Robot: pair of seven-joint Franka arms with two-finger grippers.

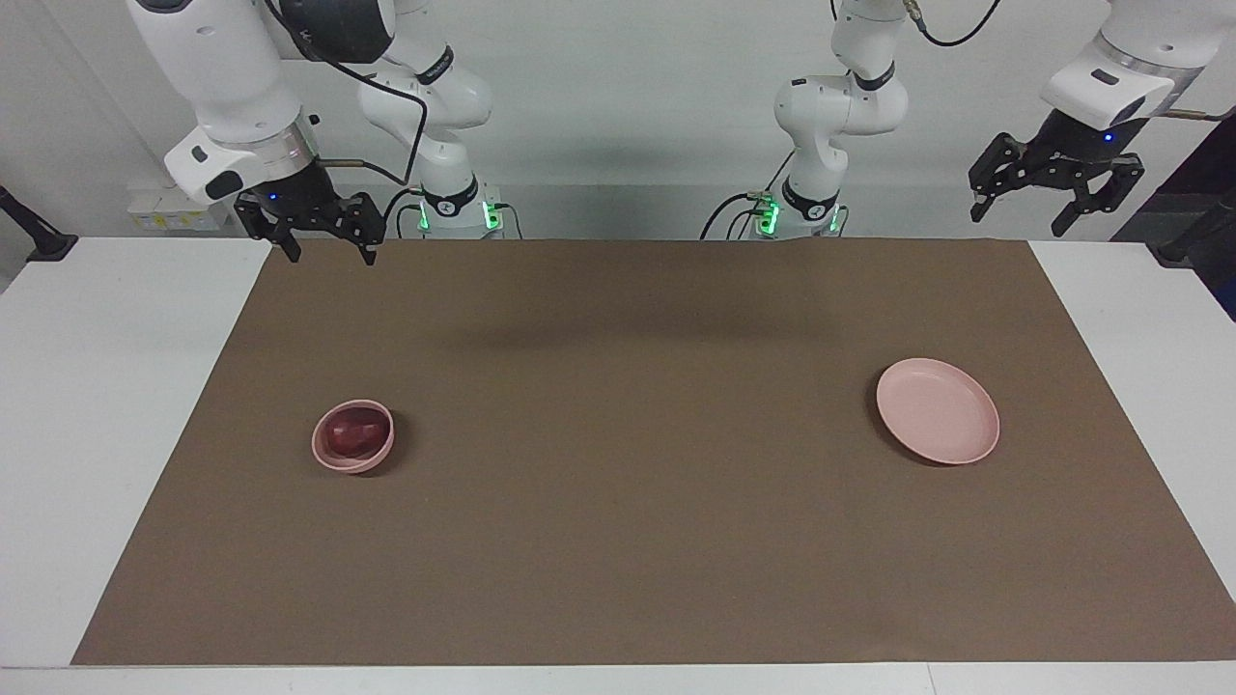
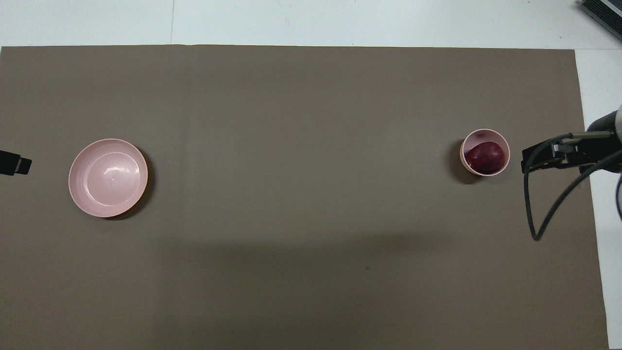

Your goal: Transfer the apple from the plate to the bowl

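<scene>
Our right gripper (image 1: 328,253) hangs spread wide and holding nothing, up over the mat's (image 1: 628,405) edge at its own end. Our left gripper (image 1: 1055,210) waits spread wide too. We see the apple (image 1: 351,431) inside the bowl (image 1: 335,461), well apart from the bare plate (image 1: 937,410).

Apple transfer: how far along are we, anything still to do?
Looks done: the apple sits inside the bowl, and the plate is bare. Nothing is in hand: the right gripper is open and raised over the mat's edge, the left gripper open, waiting. Nothing visibly remains.
</scene>
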